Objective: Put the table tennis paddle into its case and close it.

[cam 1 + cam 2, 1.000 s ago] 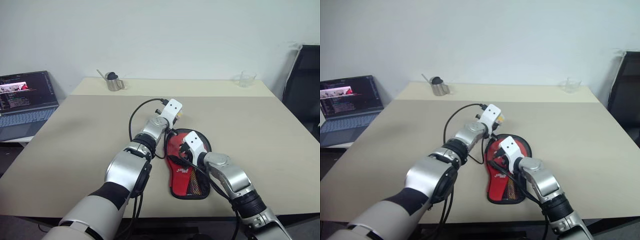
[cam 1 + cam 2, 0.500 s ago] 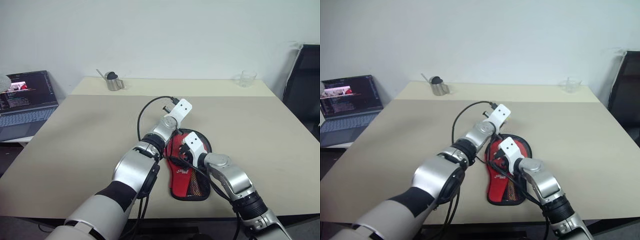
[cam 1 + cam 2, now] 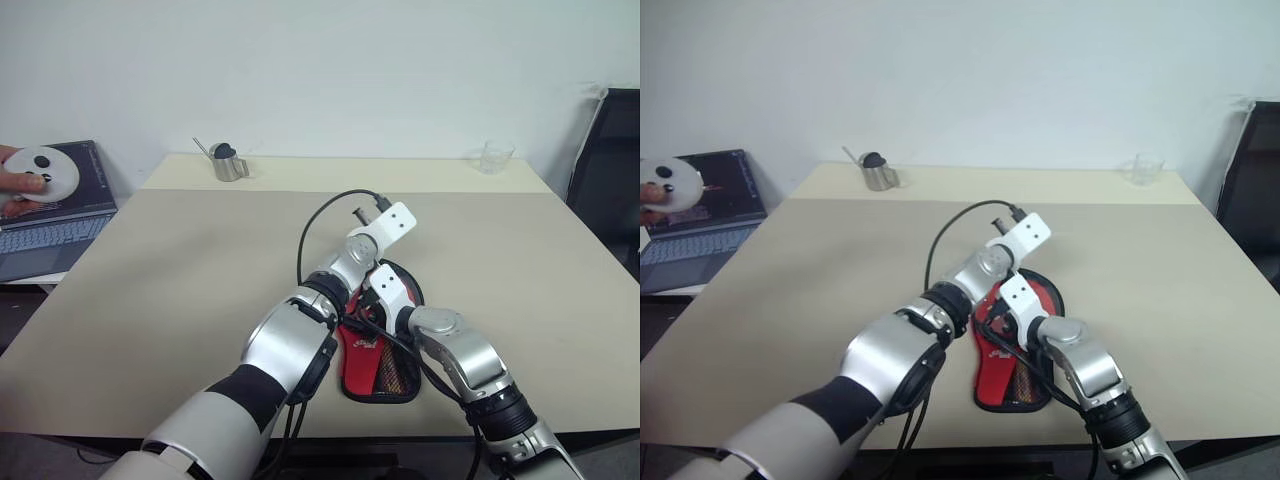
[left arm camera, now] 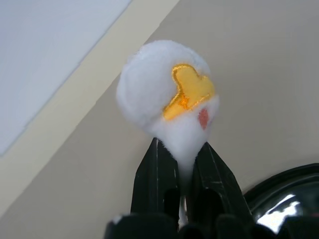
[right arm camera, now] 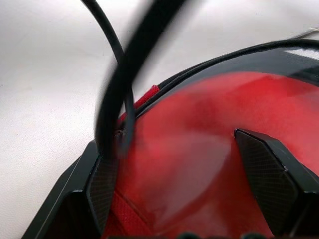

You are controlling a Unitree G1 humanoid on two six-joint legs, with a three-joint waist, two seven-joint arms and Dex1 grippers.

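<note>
the case (image 3: 380,345) lay low and centre in the frame on the beige table (image 3: 180,270), red side up. the right gripper (image 5: 192,164) sat over its round end, jaws spread wide across the red surface. the left gripper (image 4: 182,164) was above the case's far edge, jaws pinched on a white plush toy (image 4: 167,92) with a yellow patch. a metal jug (image 3: 228,162) stood upper left, a hand holding a white disc (image 3: 45,172) at the left edge.

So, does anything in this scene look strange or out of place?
Yes. The left gripper is shut on a white pom-pom with a yellow patch, apparently the zip pull. The case lies on the table; the right gripper is open over its red surface.
</note>
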